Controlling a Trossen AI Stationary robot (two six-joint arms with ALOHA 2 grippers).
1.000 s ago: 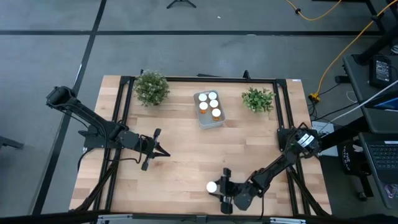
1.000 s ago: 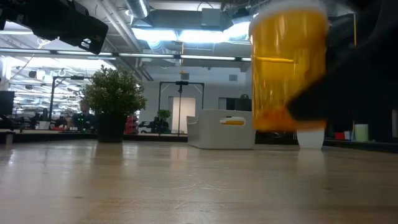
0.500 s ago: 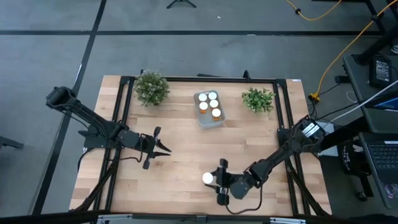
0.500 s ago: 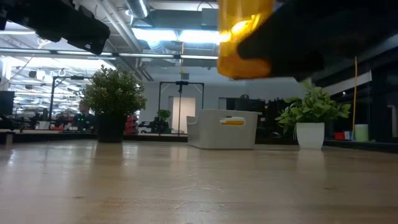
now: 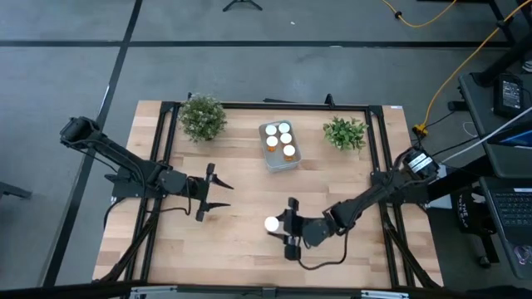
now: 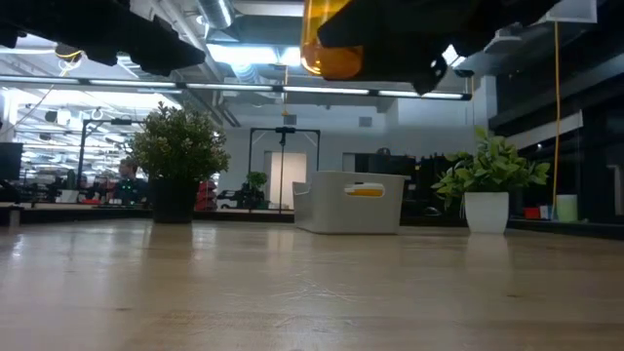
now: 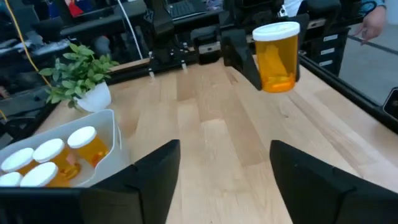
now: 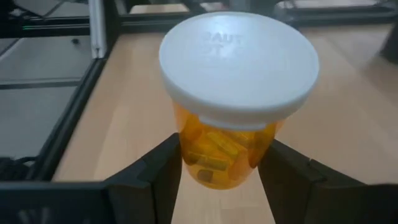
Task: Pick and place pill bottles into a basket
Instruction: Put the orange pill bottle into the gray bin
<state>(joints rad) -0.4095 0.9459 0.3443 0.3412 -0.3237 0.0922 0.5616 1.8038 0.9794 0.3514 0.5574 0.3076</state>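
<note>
An orange pill bottle with a white cap hangs above the middle of the table's near half, with my right gripper shut on it. The low view shows the bottle well above the tabletop. The basket, a pale tray at the far middle, holds several upright capped bottles. My left gripper hovers open left of centre with nothing between its fingers, pointing toward the held bottle. My right gripper pinches the bottle's orange body on its lower part between its two fingers. The fingers come level from the table's right side. The bottle stands upright, cap up, lifted clear of the table.
Two potted plants stand at the far side, one left and one right of the basket. Black frame rails run along the table's left and right edges. Bare wood lies between the grippers and the basket.
My right gripper has risen with the bottle and carried it toward the table's far edge and a little left; the bottle has stayed upright. My left gripper has opened in place.
</note>
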